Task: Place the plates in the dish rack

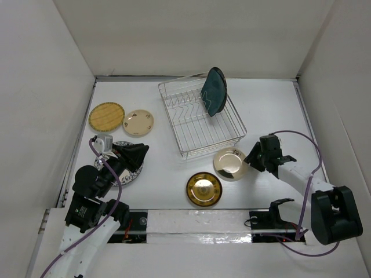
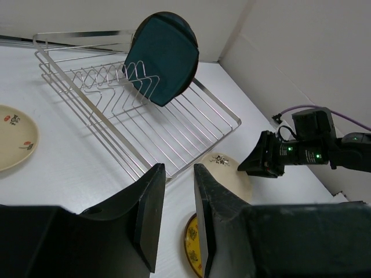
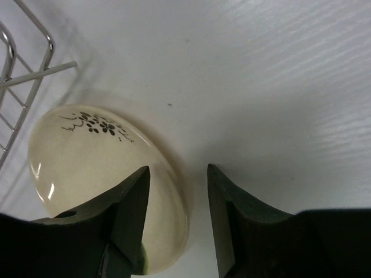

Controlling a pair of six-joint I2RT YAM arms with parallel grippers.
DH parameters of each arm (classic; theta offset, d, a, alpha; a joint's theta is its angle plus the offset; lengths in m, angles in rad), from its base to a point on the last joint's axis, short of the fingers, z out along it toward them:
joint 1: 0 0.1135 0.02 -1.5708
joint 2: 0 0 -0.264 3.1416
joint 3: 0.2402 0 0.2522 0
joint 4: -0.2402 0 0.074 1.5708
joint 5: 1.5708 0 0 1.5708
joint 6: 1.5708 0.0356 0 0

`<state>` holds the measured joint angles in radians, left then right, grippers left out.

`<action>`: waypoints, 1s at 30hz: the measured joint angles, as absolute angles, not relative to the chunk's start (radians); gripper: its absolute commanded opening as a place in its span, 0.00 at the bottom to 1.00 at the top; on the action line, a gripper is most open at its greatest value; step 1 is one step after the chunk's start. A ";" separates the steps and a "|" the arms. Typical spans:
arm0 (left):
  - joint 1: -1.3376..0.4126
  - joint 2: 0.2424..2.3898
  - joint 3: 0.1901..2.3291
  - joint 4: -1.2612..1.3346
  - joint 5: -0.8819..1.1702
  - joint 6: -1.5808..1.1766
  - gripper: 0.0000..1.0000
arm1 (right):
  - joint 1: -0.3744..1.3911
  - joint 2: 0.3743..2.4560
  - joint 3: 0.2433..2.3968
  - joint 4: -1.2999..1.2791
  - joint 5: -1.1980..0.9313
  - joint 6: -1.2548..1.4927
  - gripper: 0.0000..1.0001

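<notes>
The silver wire dish rack (image 1: 191,130) stands at the back centre with the dark teal plate (image 1: 214,91) upright in its far right corner. The pale champagne plate (image 1: 229,163) lies in front of the rack. My right gripper (image 1: 251,157) is open and straddles its right rim (image 3: 98,156), one finger over the plate, the other over the table. The gold plate (image 1: 204,189) lies flat near the front. My left gripper (image 1: 141,152) is open and empty above the white and blue plate (image 1: 128,174). The yellow woven plate (image 1: 106,116) and the cream speckled plate (image 1: 138,122) lie at the back left.
White walls close in the table on the left, back and right. The rack's near corner (image 3: 11,75) is close to the champagne plate. In the left wrist view the rack (image 2: 104,119) and the right gripper (image 2: 255,165) lie ahead of my left fingers (image 2: 151,197).
</notes>
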<state>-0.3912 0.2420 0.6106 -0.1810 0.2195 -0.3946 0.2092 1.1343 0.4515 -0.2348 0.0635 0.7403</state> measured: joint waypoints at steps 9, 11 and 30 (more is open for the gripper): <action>-0.391 0.239 0.611 -0.184 0.211 -0.395 0.24 | 0.176 1.180 0.470 -0.203 -0.011 0.689 0.11; -0.391 0.235 0.611 -0.184 0.208 -0.395 0.24 | 0.176 1.174 0.481 -0.215 -0.009 0.685 0.04; -0.391 0.215 0.611 -0.184 0.201 -0.395 0.24 | 0.538 0.939 0.885 -0.746 0.097 0.607 0.00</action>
<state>-0.3912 0.2150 0.6106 -0.1844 0.2008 -0.3954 0.5385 0.9386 0.8852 -0.7456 0.0967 0.6071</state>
